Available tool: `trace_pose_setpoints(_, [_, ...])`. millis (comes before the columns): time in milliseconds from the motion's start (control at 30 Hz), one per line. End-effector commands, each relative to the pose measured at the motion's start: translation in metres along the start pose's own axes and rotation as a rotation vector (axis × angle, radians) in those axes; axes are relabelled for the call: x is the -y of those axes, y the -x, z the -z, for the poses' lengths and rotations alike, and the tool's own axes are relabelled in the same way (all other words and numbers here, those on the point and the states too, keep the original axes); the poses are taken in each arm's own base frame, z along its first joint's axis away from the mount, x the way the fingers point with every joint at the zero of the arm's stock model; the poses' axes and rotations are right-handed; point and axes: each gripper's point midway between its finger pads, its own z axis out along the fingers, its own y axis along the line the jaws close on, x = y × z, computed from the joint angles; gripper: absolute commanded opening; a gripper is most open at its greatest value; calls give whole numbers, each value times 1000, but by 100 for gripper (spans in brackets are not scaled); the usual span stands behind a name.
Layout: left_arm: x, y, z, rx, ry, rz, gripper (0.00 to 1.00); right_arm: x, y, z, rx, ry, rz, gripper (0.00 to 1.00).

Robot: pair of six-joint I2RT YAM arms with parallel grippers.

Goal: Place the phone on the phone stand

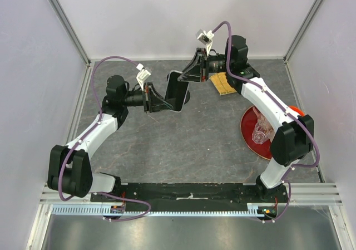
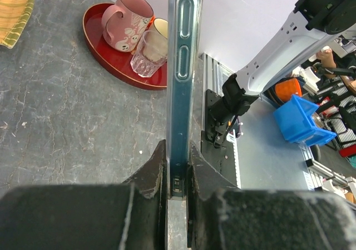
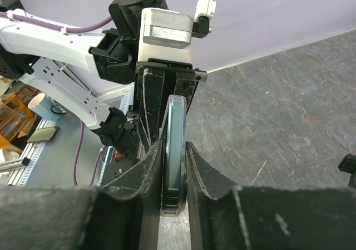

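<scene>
Item: the phone (image 1: 177,89), a thin black slab held up off the table (image 1: 167,144), between the two arms at mid-table.
Left gripper (image 2: 177,163): clamped on one end of the phone, a finger on each flat face.
Right gripper (image 3: 173,175): fingers close against both faces at the opposite end; whether they bear firmly cannot be told.
Phone stand (image 1: 186,98): mostly hidden; a dark rounded part shows just behind the phone, probably its base.
Handling: judged stiff and light, with smooth, slippery faces and a glass front that could crack if dropped.
Hold: across the thin dimension, near one short end, with the other end between the right gripper's fingers.
Risk: the phone slipping during the handover.
Nearby: red plate (image 1: 248,134) with cups, well off to the right.
</scene>
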Motion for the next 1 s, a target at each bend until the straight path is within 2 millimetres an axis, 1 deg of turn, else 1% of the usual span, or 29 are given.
trace_pose_setpoints(0, [16, 29, 1, 36, -10, -135, 2, -14, -2, 1, -14, 85, 55, 29])
trace_pose_setpoints(100, [16, 29, 1, 35, -9, -135, 2, -12, -3, 1, -15, 93, 58, 27])
trace_pose_setpoints(167, [16, 29, 1, 35, -9, -134, 2, -15, -6, 0, -17, 111, 34, 27])
trace_pose_setpoints(200, [16, 28, 1, 34, -9, -132, 2, -17, -3, 0, -5, 131, 69, 27])
trace_pose_setpoints(233, [16, 29, 1, 34, -10, -135, 2, -19, -6, 0, -8, 142, 11, 27])
trace_pose_setpoints(267, [16, 29, 1, 34, -10, -138, 2, -20, -6, 0, -5, 152, 3, 28])
trace_pose_setpoints(300, [16, 29, 1, 35, -8, -138, 2, -23, -3, -1, 9, 175, 48, 34])
trace_pose_setpoints(333, [16, 29, 1, 35, -7, -140, 2, -24, -4, 0, 8, 181, -10, 36])
trace_pose_setpoints(367, [17, 30, 2, 40, -3, -149, 2, -28, 0, 0, 25, 200, 39, 38])
trace_pose_setpoints(433, [17, 30, 2, 44, 2, -153, 2, -30, -1, 0, 28, 215, 14, 40])
trace_pose_setpoints(467, [16, 31, 2, 48, 9, -159, 2, -33, 2, 1, 35, 227, 7, 40])
trace_pose_setpoints(533, [18, 32, 3, 54, 14, -168, 2, -32, 0, 0, 38, 236, -6, 40])
trace_pose_setpoints(567, [18, 32, 3, 56, 17, -172, 2, -36, 3, 1, 45, 247, -10, 38])
trace_pose_setpoints(633, [19, 33, 4, 59, 19, -179, 2, -35, 4, -1, 54, 254, -24, 36])
trace_pose_setpoints(767, [17, 33, 4, 59, 22, -170, 2, -37, 6, -3, 58, 267, -39, 29])
trace_pose_setpoints(867, [18, 34, 4, 61, 23, -175, 2, -35, 8, -4, 64, 261, -50, 28])
trace_pose_setpoints(933, [17, 34, 4, 62, 24, -175, 2, -34, 11, -4, 76, 253, -36, 24])
trace_pose_setpoints(967, [17, 34, 4, 61, 24, -173, 2, -28, 9, -6, 64, 231, -97, 20])
